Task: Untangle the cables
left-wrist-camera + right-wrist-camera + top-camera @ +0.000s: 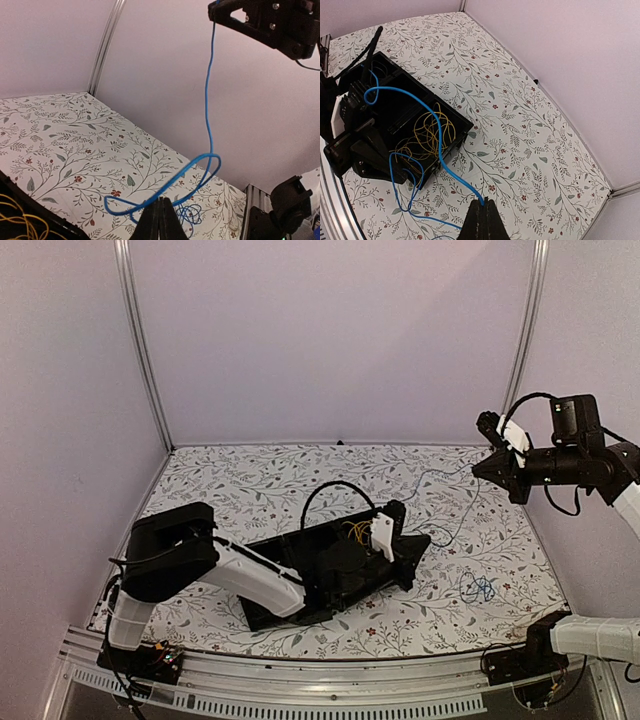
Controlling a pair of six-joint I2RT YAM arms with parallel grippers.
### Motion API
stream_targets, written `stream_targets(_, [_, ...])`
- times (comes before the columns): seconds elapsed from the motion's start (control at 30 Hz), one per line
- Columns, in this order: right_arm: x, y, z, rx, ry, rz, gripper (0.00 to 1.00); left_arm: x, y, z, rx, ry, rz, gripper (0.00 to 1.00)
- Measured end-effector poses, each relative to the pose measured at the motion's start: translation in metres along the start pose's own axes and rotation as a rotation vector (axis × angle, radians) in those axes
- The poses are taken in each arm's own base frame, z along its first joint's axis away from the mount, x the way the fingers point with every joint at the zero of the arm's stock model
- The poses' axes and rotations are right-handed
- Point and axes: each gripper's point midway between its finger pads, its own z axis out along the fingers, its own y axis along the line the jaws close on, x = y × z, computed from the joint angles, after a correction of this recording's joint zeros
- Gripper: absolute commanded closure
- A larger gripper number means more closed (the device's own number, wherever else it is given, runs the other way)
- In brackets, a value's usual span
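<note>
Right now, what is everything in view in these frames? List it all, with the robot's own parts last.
blue cable: count unclear, blue, strung through the air between the two end effectors, with loose loops on the cloth right of the box
yellow cables: tangled bundle, count unclear, yellow, inside one compartment of the box
black box: one, black, middle of the table
cloth: one, white with a leaf print, covering the table
frame posts: two, silver, back corners
left end effector: one, black, over the box, shut on the blue cable
right end effector: one, black, raised at the right, shut on the blue cable
</note>
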Motion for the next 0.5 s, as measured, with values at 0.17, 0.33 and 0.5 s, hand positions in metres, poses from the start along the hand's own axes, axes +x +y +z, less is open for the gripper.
stream_targets(0.17, [-0.002,0.003,0.0,-0.019,-0.012,0.011,1.0,-0.008,0.011,0.009,-0.056,0.002,-0.025,0.73])
stream_targets(0.33, [-0.006,0.008,0.0,-0.048,-0.032,0.021,1.0,-0.022,0.021,0.033,-0.079,-0.024,-0.069,0.72])
stream_targets(0.5, [-0.008,0.01,-0.001,-0.062,-0.042,0.025,1.0,-0.024,0.04,0.047,-0.126,-0.031,-0.119,0.66])
